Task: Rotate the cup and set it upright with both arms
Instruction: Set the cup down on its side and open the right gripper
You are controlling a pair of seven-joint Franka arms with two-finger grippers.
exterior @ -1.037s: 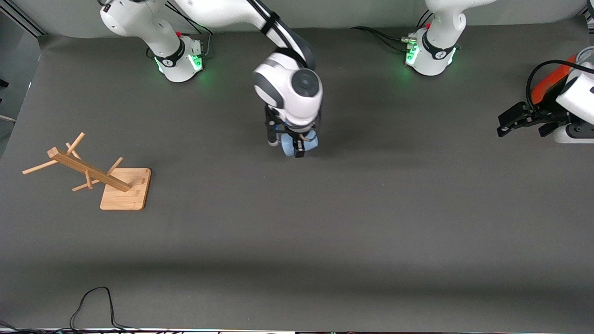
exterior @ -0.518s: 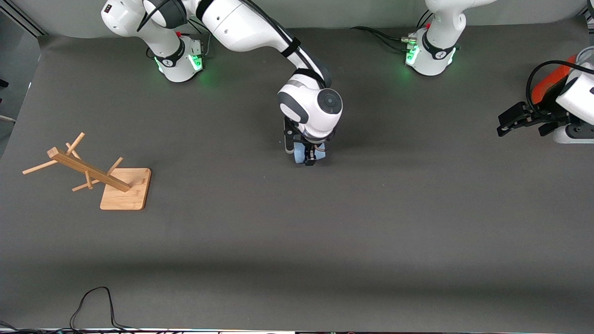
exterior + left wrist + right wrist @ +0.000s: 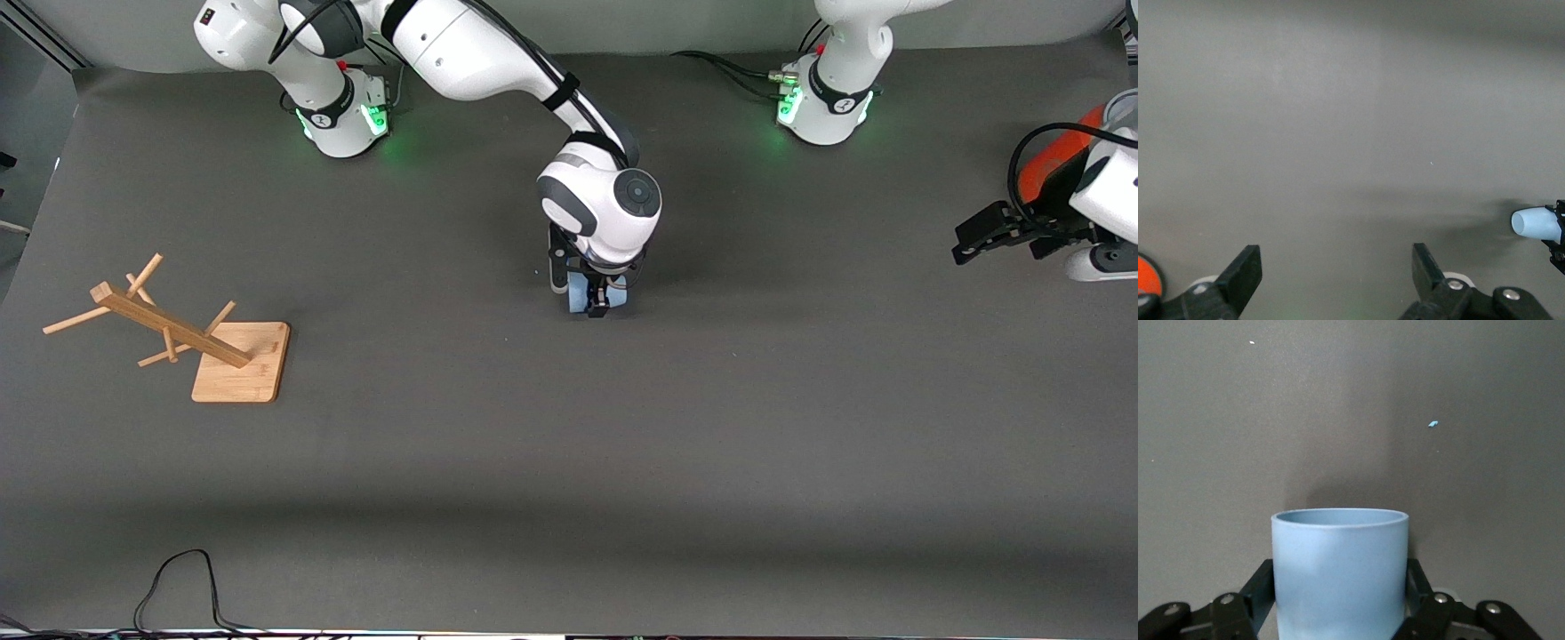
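Pale-blue cup [image 3: 594, 294] clamped between the black fingers of the right gripper [image 3: 588, 298], lowered onto the middle of the dark grey table [image 3: 569, 462], pointing sideways rather than standing. Seen from the right wrist view as a smooth, plain, slightly tapered plastic tumbler [image 3: 1340, 573] with a thin round rim and no handle, a finger pressed against each side of its wall. Seen from the left wrist view as a small blue cone-like shape [image 3: 1537, 223] lying horizontal, one round end facing the left gripper [image 3: 1331, 277]. Left gripper [image 3: 994, 229] waiting well apart from the cup, toward the left arm's end of the table, fingers spread wide and holding nothing, just beside an orange-red cylinder [image 3: 1052, 164] partly hidden by the arm. Judged progress: pickup by the right arm done, cup turned on its side and lowered; handover to the left arm and setting the cup upright on the table likely both still to come. Well apart from the cup, toward the right arm's end of the table, a pale wooden rack [image 3: 178, 333]: a flat square base, a slanted bar and thin pegs sticking out. Table surface matte and uniform, with a few tiny specks.
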